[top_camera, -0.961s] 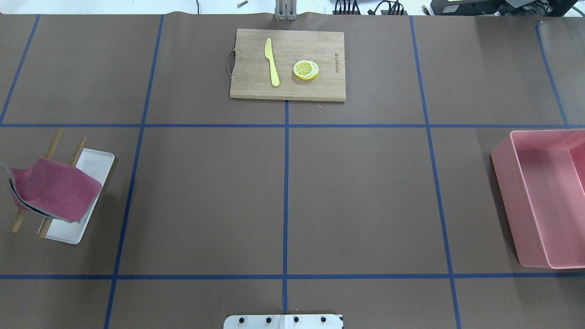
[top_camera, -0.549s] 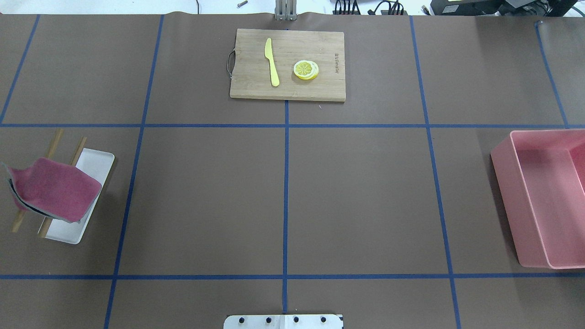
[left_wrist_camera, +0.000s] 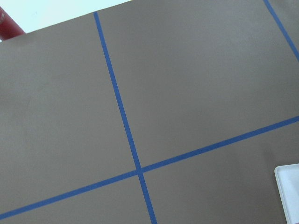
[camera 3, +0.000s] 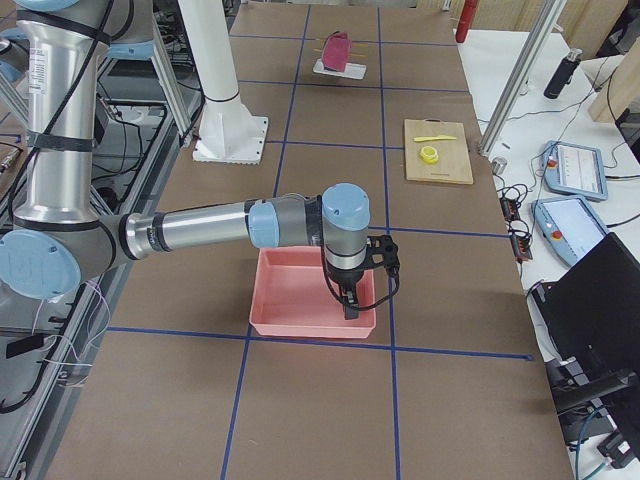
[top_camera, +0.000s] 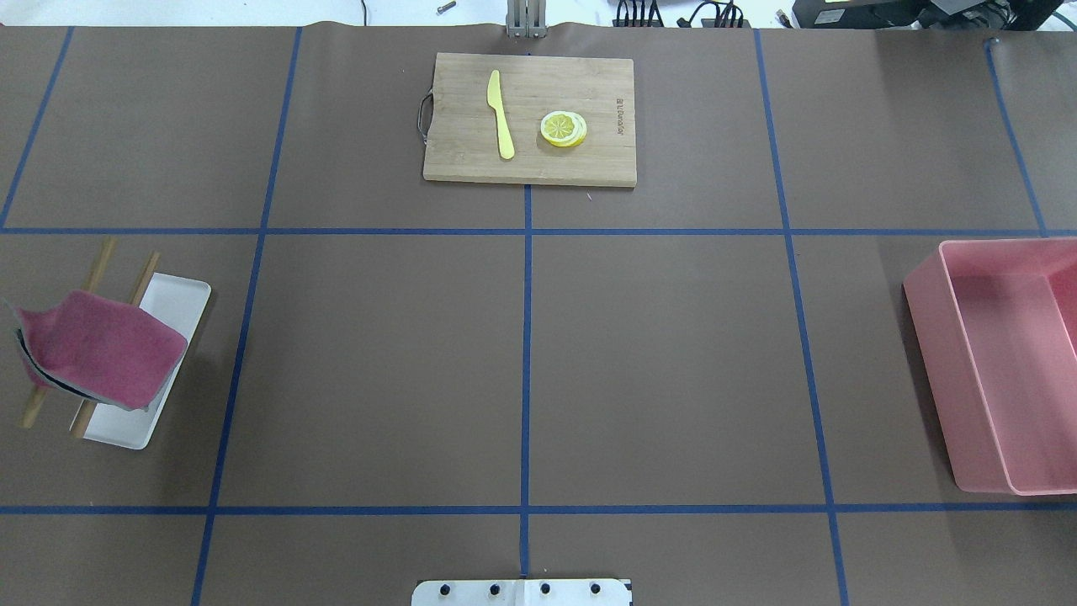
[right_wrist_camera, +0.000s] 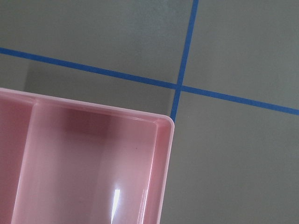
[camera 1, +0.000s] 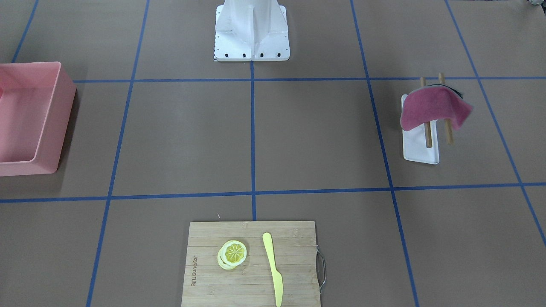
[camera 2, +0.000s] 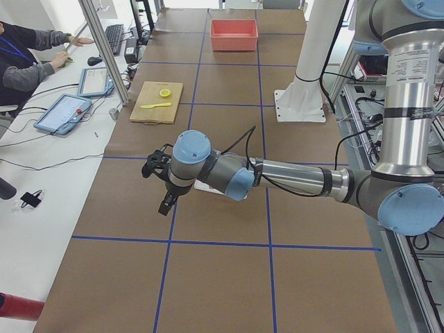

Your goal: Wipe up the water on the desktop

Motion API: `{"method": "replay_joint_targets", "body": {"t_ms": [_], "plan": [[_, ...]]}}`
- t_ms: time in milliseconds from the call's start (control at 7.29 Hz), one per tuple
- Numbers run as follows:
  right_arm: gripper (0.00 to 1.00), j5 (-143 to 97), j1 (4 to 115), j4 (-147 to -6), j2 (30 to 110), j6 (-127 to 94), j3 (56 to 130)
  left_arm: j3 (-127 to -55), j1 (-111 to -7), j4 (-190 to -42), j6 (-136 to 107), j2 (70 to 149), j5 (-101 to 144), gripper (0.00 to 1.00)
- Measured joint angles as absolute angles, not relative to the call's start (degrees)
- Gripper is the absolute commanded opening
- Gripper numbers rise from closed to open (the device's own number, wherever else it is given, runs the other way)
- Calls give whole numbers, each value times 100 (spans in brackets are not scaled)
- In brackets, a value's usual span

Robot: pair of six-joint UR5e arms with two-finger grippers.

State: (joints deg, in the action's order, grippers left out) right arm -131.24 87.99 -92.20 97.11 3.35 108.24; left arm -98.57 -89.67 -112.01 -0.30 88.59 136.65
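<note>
Where thin blue tape lines cross it in a grid of large rectangles, the flat matte brown tabletop (top_camera: 665, 362) fills both fixed views and lies under everything else. At its edge on the robot's left, a magenta wiping cloth (top_camera: 101, 345) hangs draped over two slanted wooden rods (top_camera: 101, 261) above a white rectangular tray (top_camera: 181, 299). On the far side from the robot, a bamboo cutting board (top_camera: 589, 160) with a metal handle carries a yellow plastic knife (top_camera: 501, 114) and, just beside it, a stack of yellow lemon slices (top_camera: 563, 128). A pink rectangular plastic bin (top_camera: 934, 362) stands at the edge on the robot's right. The robot's white base (camera 1: 251, 30) is bolted on the near side. The left gripper (camera 2: 165, 206) hangs above the tabletop near the white tray, and its wrist camera looks down on a tape crossing and one tray corner. The right gripper (camera 3: 349, 310) hangs over the pink bin, near one corner. Both grippers appear only in the side views, so whether their jaws are apart or together cannot be told.
</note>
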Motion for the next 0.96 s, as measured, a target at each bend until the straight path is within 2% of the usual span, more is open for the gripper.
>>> {"method": "replay_joint_targets", "body": {"t_ms": [412, 686, 961], "plan": [[100, -13200, 7920, -8058, 9700, -1910, 11186, -9926, -8450, -11751, -498, 8484, 13941, 99], [100, -12886, 7238, -7766, 9718, -3060, 11548, -9903, -7677, -13263, -2268, 8034, 14059, 97], [100, -12559, 6703, -7736, 9744, -3829, 11870, -9882, -6913, -14024, -3468, 7994, 13949, 87]]}}
